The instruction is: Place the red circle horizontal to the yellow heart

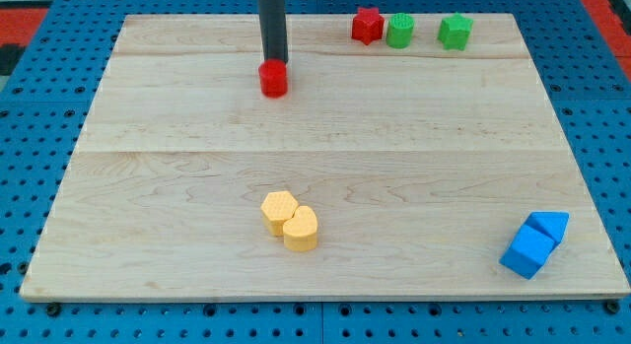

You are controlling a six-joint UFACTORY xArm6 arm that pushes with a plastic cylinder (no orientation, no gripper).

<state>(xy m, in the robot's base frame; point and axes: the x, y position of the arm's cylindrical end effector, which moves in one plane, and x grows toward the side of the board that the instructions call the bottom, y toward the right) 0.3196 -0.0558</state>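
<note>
The red circle [274,80] sits on the wooden board in the upper middle-left. My tip [273,62] is at the red circle's top edge, touching or nearly touching it from the view's top. The rod rises straight up out of the frame. The yellow heart [302,229] lies in the lower middle of the board, touching a yellow hexagon [279,210] at its upper left. The red circle is far above the yellow heart and slightly to its left.
A red star [368,26], a green circle [400,31] and a green star-like block [455,32] stand in a row at the board's top right. Two blue blocks [534,243] touch each other at the bottom right corner.
</note>
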